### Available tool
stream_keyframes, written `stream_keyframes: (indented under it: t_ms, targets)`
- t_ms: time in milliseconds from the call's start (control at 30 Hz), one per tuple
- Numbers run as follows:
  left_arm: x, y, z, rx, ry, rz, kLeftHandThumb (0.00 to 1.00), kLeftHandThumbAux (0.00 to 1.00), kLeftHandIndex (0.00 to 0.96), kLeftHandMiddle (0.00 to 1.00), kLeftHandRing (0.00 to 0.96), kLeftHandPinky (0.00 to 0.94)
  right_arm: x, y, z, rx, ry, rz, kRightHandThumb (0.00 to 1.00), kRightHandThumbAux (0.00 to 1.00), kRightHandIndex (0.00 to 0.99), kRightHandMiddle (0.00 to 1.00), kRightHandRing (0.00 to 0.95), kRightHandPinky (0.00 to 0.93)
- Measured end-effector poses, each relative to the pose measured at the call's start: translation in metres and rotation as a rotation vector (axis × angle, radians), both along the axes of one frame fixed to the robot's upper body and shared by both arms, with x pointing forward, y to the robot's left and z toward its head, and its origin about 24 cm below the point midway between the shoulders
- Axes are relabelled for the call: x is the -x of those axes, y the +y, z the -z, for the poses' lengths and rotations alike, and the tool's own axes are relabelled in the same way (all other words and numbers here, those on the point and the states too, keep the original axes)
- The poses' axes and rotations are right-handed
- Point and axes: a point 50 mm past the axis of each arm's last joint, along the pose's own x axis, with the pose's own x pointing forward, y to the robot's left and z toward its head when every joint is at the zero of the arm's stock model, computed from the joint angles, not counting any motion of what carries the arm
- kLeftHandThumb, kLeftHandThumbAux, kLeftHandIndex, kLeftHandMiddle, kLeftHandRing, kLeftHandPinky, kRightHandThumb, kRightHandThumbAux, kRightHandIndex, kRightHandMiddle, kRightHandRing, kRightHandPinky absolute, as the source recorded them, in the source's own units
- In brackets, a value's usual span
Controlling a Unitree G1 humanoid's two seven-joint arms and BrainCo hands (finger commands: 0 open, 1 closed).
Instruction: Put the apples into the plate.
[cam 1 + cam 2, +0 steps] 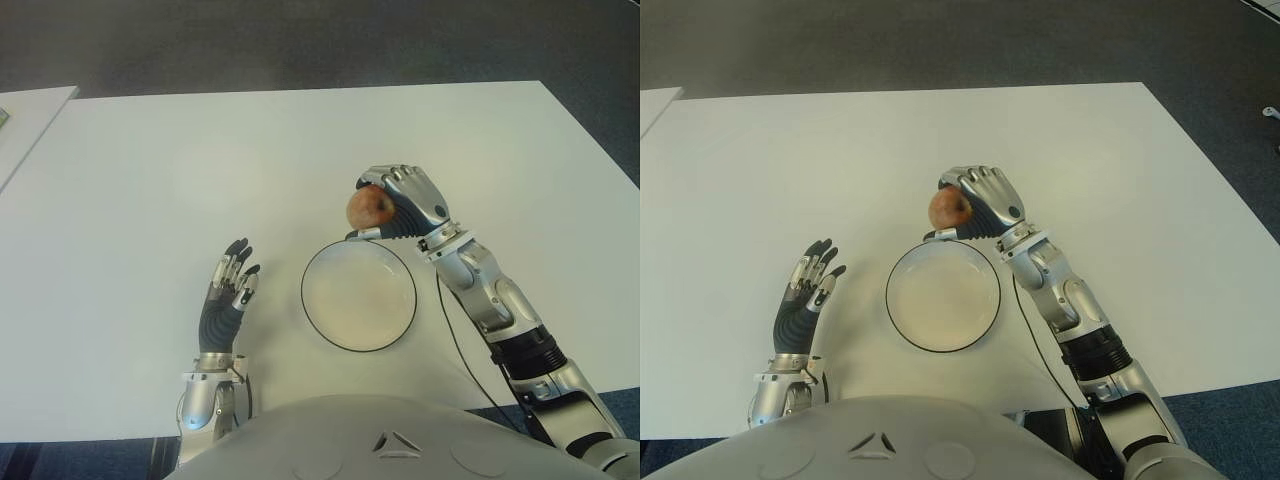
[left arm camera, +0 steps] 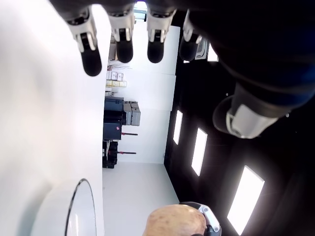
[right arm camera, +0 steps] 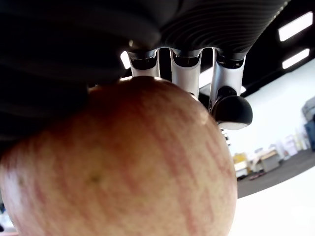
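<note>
Apple (image 1: 370,207) sits gripped in my right hand (image 1: 405,203) just past the plate's (image 1: 405,312) far rim, left hand (image 1: 228,290) idle with fingers spread beside it, so next I judge: carry inward, lower, release.

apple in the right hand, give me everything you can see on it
The round red apple, its skin streaked red over yellow-orange with small pale speckles, looks whole and unbruised on the sides shown. It is gripped in the robot's right hand, dark ribbed palm and metal fingers curled over it. It shows just past the far rim of the round white plate with a dark edge, not yet inside. No stem is visible. It clears the white table.
</note>
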Motion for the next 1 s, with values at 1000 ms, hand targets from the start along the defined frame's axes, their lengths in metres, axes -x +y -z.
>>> stream_keyframes:
  t_ms: [1000]
  targets:
    - [0.001,-0.008,-0.002,-0.001,-0.001,0.0,0.09,0.551,0.07,0.037,0.076,0.162,0.032,0.014,0.021,0.098,0.063,-0.147,0.95,0.634,0.862,0.861,0.859,0.861]
